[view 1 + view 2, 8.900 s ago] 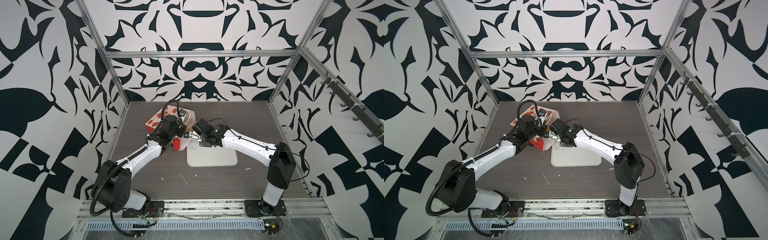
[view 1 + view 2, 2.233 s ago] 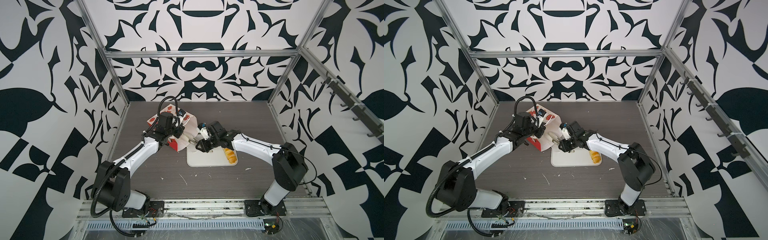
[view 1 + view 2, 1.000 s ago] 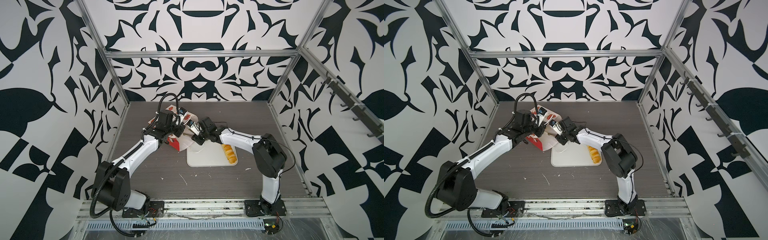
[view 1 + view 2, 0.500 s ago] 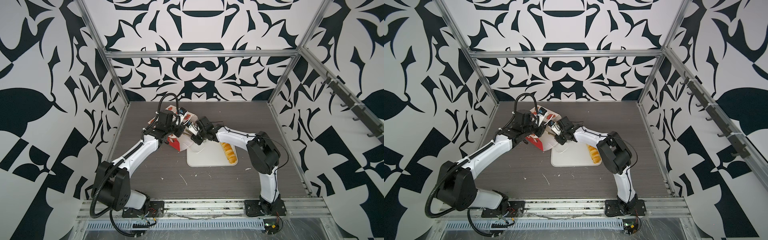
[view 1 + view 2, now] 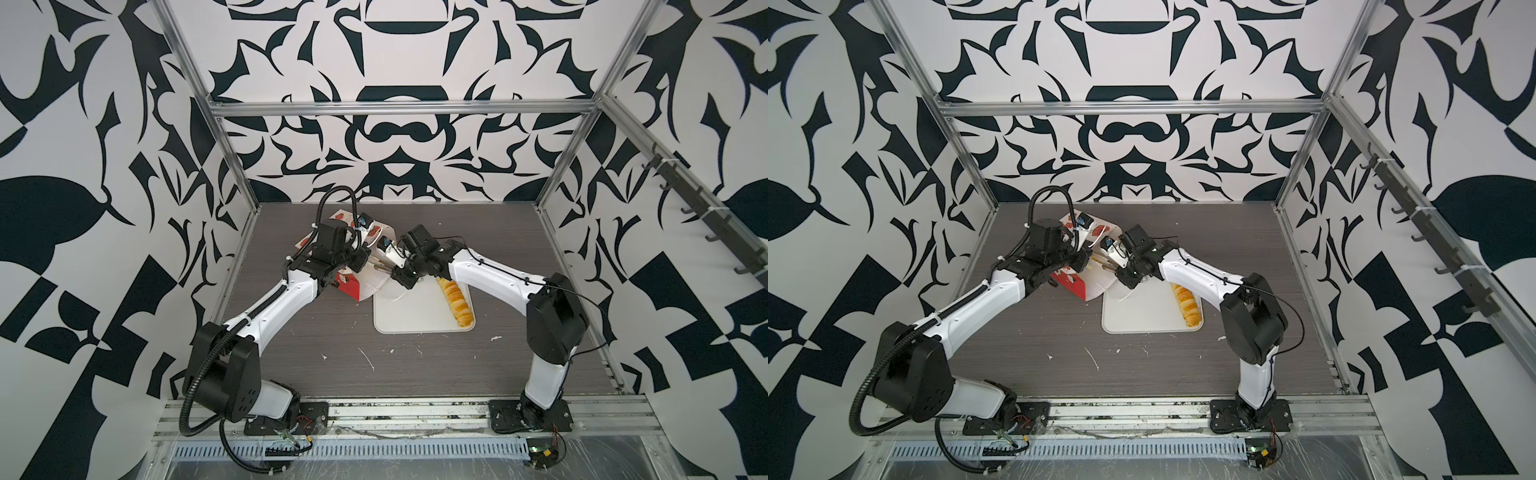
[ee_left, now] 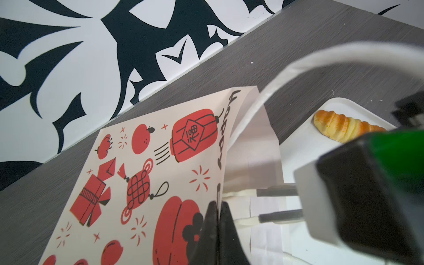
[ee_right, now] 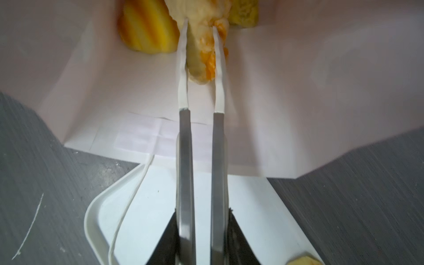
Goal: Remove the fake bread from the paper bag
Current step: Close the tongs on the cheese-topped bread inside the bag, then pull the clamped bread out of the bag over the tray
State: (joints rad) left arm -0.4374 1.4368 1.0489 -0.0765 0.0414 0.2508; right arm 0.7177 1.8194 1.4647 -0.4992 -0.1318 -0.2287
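Dark grey wood-grain table, kinda scuffed, with little white flecks toward the front. Sitting on it are a white tray mid-table and the paper bag on its side, mouth overlapping the tray's back-left corner.

And there's the white tray, flat in the middle of the dark grey wood-grain table, also in close view from the right wrist. Nearer the front edge the tabletop is flecked with white scratches and specks. All round stand black-and-white patterned walls in an aluminium frame, with a rail of dark hooks along the right-hand wall.
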